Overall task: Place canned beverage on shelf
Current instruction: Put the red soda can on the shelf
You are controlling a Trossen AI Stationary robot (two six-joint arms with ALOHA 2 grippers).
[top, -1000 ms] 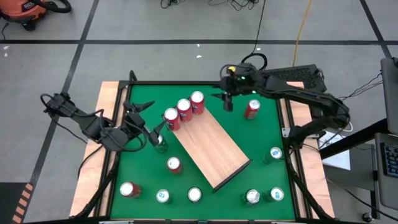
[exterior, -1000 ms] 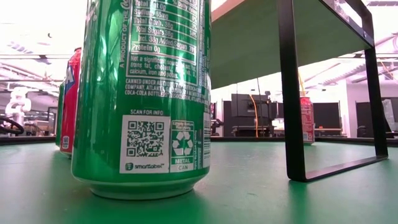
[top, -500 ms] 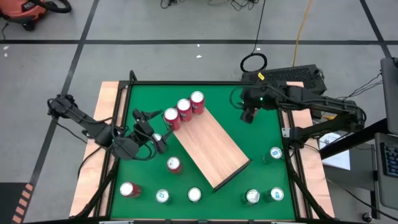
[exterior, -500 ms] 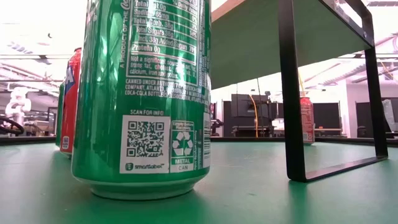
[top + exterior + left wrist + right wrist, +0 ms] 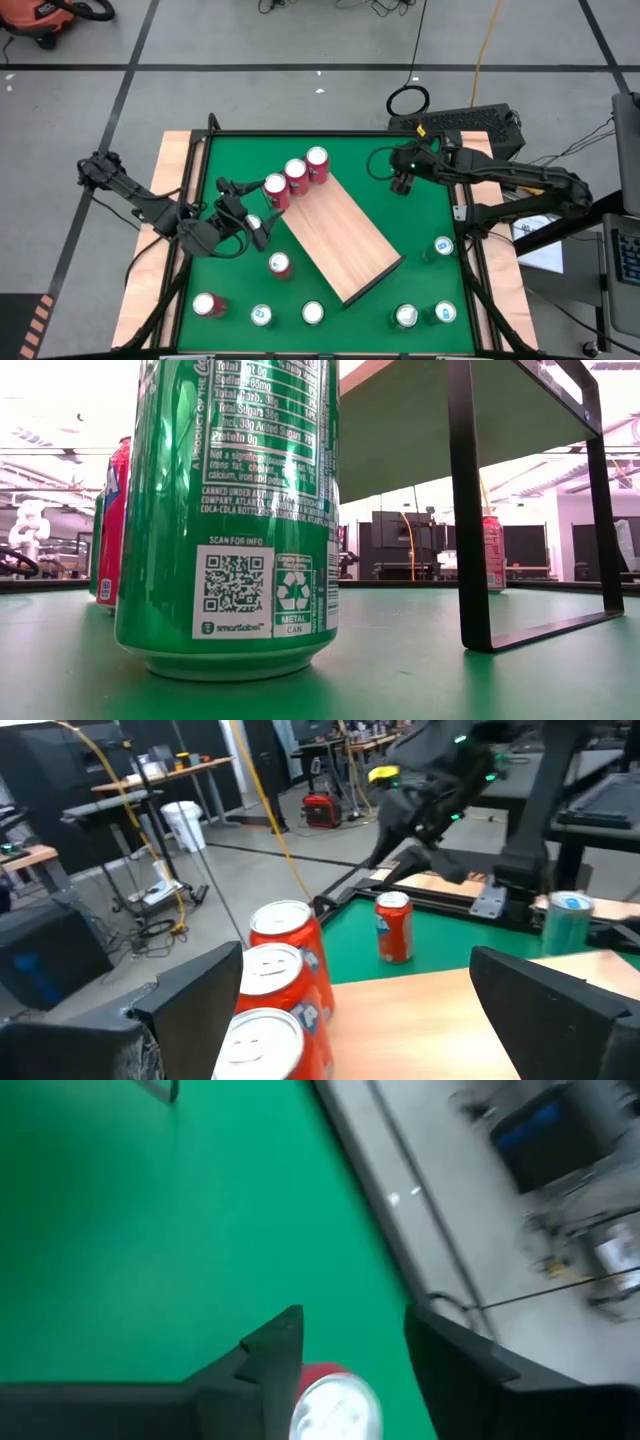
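Right tool [image 5: 400,186] hovered over a red can near the table's [image 5: 430,215] far right edge in the high view, half a second after arriving; left tool [image 5: 236,210] waited spread beside the shelf [image 5: 340,238]. Its wrist view showed parted fingers [image 5: 275,1345] straddling the can [image 5: 330,1405], ungripped; it should descend centred before closing.

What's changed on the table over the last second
The right gripper moved from left of the red can near the table's far right to directly above it, fingers straddling it, not clearly gripping. The left gripper moved slightly toward the shelf, open. Shelf and other cans stayed put.
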